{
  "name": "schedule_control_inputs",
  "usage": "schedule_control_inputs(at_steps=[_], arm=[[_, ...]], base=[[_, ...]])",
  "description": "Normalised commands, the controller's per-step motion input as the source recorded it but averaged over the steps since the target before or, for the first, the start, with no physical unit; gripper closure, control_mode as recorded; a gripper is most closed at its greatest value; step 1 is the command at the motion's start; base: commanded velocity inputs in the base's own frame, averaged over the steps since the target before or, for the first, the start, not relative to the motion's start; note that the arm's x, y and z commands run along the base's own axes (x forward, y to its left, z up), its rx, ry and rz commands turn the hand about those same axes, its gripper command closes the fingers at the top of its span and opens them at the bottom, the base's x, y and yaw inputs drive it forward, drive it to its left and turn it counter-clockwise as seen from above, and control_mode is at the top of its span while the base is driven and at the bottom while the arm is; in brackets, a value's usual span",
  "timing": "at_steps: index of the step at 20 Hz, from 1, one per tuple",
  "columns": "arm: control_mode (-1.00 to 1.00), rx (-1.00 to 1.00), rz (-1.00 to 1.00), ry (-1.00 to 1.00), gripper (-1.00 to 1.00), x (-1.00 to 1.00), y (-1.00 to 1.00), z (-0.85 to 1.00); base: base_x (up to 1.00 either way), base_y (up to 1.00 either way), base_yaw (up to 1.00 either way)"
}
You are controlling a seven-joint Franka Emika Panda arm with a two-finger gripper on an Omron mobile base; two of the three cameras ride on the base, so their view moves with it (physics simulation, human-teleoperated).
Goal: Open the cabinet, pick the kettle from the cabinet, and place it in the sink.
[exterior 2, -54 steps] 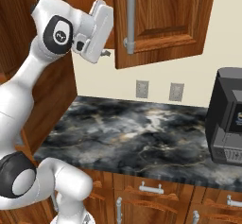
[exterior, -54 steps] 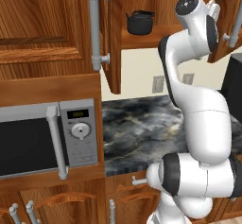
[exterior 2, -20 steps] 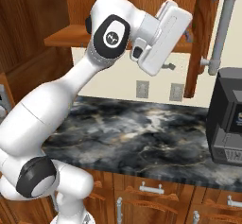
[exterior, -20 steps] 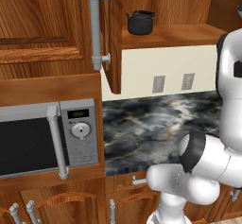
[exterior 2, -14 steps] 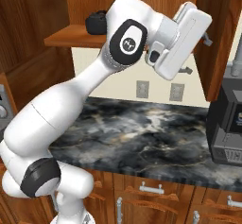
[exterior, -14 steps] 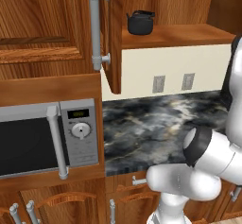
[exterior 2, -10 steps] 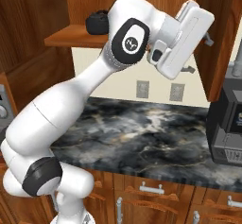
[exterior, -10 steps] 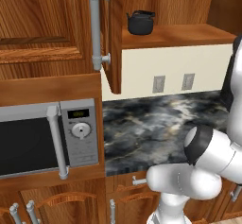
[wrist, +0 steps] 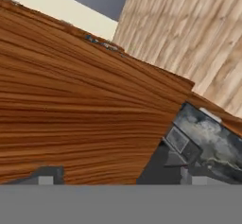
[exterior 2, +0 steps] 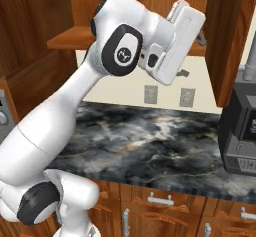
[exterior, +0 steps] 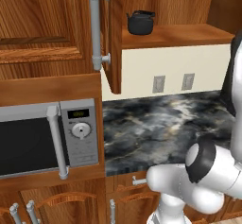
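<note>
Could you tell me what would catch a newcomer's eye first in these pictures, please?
The big white robot arm fills the right base view, its end effector raised toward the open cabinet. In the left base view, a small black kettle sits alone on the cabinet's shelf, above the dark marbled counter. To the left of that counter is a silver microwave.
</note>
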Motion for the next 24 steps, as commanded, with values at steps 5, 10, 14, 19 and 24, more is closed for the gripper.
schedule_control_inputs(at_steps=[5, 10, 14, 19, 24], arm=[[-1.0, -0.07, 0.43, 0.02, -1.0, -0.15, 0.54, 0.0], [-1.0, -0.14, 0.45, 0.09, -1.0, -0.15, 0.55, 0.0], [-1.0, -0.18, 0.48, 0.06, -1.0, -0.14, 0.53, 0.0], [-1.0, -0.2, 0.5, 0.0, -1.0, -0.12, 0.51, 0.0], [-1.0, -0.25, 0.4, 0.0, -1.0, -0.07, 0.54, 0.03]], base=[[0.0, 0.0, 0.0], [0.0, 0.0, 0.0], [0.0, 0.0, 0.0], [0.0, 0.0, 0.0], [0.0, 0.0, 0.0]])
